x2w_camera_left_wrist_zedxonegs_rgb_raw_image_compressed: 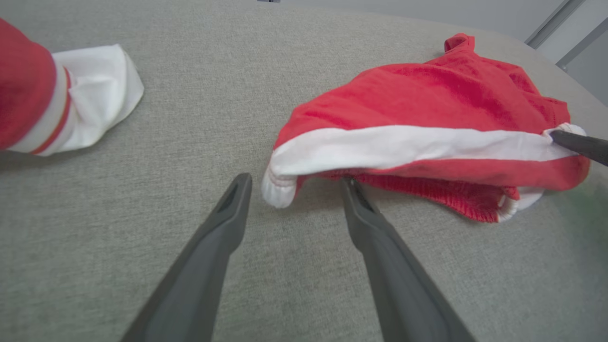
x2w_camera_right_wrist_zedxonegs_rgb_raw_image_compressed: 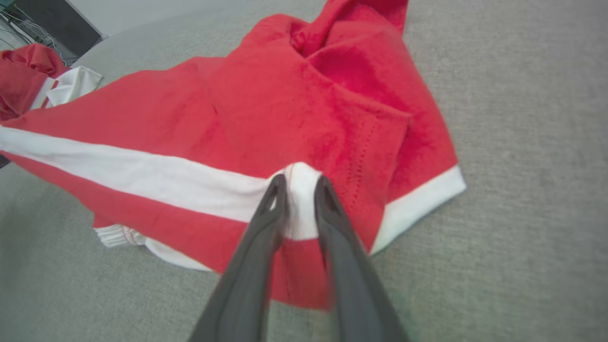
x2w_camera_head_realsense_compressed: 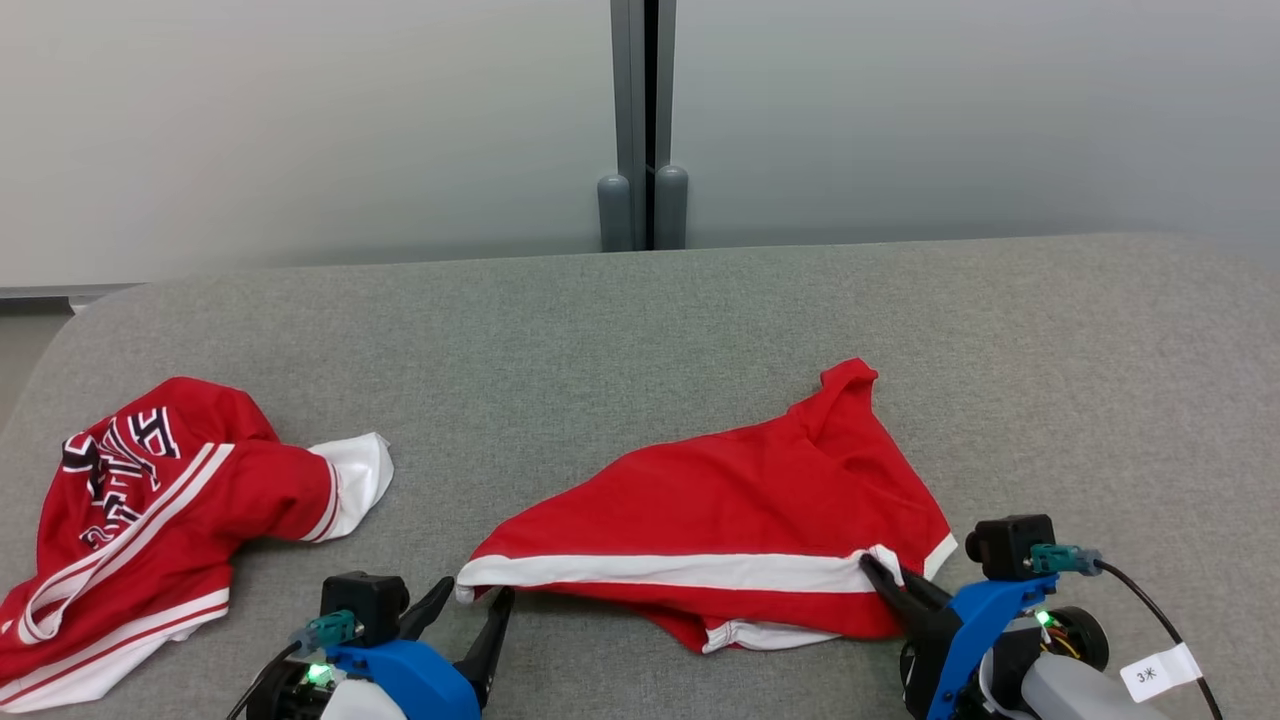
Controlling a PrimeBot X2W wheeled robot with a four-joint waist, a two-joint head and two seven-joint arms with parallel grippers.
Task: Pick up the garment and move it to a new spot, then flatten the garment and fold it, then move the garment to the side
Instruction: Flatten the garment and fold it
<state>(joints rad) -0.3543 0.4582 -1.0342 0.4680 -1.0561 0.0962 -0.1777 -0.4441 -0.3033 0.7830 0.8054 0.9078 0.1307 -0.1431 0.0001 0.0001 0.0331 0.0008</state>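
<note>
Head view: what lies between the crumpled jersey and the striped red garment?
Bare grey surface separates jersey and garment, in head and left wrist views.

You had the garment [x2w_camera_head_realsense_compressed: 740, 510] lying loosely bunched on the grey desk [x2w_camera_head_realsense_compressed: 640, 330], a little right of centre. It was red cloth with a broad white band along its near side and white ribbed hems. One red corner stood up at the far edge. The right pincer [x2w_camera_head_realsense_compressed: 870, 565] pinched the band's right end.
</note>
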